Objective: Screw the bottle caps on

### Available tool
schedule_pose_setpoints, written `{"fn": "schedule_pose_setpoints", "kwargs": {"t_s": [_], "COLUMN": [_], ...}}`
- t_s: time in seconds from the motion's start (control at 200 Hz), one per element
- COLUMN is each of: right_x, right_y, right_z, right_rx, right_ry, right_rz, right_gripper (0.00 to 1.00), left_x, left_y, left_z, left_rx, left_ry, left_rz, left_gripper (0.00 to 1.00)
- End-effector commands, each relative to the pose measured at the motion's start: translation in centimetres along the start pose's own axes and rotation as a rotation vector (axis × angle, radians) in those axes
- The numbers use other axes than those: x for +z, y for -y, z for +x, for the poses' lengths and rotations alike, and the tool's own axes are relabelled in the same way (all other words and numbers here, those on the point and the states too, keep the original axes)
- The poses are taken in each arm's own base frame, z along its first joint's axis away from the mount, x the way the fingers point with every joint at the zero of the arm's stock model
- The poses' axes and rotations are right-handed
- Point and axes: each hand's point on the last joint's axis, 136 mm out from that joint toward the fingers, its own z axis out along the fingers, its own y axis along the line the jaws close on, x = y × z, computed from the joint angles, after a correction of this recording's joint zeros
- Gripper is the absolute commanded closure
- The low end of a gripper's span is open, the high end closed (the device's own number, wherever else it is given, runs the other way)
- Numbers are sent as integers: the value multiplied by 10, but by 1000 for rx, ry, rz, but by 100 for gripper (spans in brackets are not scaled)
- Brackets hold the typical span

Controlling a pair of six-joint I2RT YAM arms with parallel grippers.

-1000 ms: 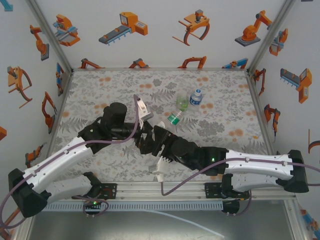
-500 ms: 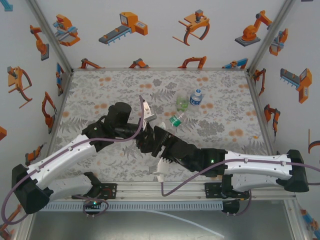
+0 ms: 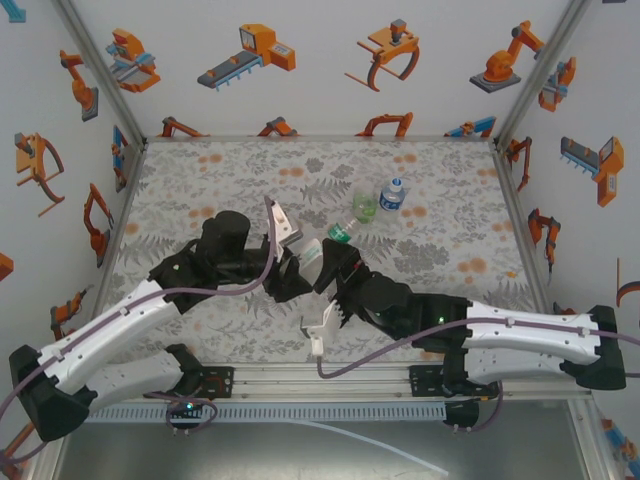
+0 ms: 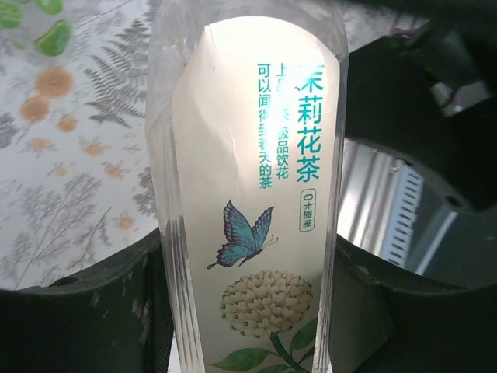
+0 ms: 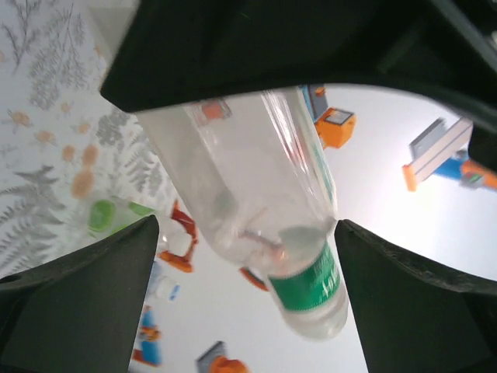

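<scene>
Left claw (image 4: 248, 311) clamps the bottle (image 4: 248, 148) labelled 茉莉花茶 (butterfly (image 4: 245, 233) beneath); right claw (image 5: 245, 233) straddles it, grip unclear.

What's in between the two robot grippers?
A clear bottle with a butterfly label, seen from the top camera; the left gripper clamps it, the right gripper straddles it.

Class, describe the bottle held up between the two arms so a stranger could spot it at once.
Over the middle of the floral-print table, the left gripper holds a see-through plastic bottle. Unlike the green-tinted bottle and the blue-labelled bottle standing beyond it, it bears a white label with a butterfly and a green band near the neck.
</scene>
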Motion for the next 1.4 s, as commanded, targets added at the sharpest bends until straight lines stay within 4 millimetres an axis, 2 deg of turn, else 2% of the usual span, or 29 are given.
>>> {"fn": "schedule_pose_setpoints", "kwargs": {"t_s": [0.0,0.125,0.255,0.325,0.526,0.706,0.791,0.896,1.117,1.397], "right_x": [-12,-13,-19,-23,-25,-16,-7,2,14,16], "right_y": [40,63,90,100,104,104,106,112,102,91], "right_z": [5,16,38,52,90,108,110,108,108,114], "right_rx": [445,758,1139,1401,2098,2482,2577,2611,2603,2582], "right_ry": [8,-28,-63,-42,27,146,196,250,198,130], "right_rz": [84,168,279,332,380,417,390,366,351,371], "right_gripper": [16,15,15,18,21,22,22,24,39,54], "left_x": [-10,-18,-23,-24,-27,-28,-27,-27,-26,-22], "left_y": [-21,-29,-32,-31,-24,-19,-17,-16,-17,-13], "left_z": [-3,-4,-5,-5,-12,-18,-20,-22,-30,-31], "left_rx": [28,23,22,23,33,46,51,53,44,42], "left_ry": [40,74,97,111,164,193,201,205,213,198], "left_rz": [-125,-169,-185,-178,-132,-105,-92,-82,-83,-44], "left_gripper": [56,56,57,57,59,60,60,60,60,58]}}
